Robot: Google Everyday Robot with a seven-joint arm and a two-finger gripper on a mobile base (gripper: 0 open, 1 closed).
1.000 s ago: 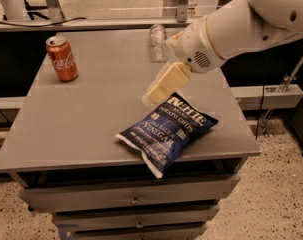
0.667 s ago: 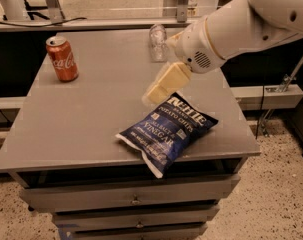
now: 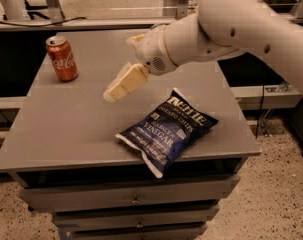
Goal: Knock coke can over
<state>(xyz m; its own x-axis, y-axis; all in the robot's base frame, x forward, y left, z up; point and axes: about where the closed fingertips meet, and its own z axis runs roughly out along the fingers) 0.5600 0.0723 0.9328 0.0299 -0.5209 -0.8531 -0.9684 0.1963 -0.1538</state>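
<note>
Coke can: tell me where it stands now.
In the camera view the coke can stands upright at the far left corner of the table, apart from the gripper, which hovers over its middle.

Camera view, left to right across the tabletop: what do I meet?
coke can → gripper, over the middle of the table → chip bag
</note>
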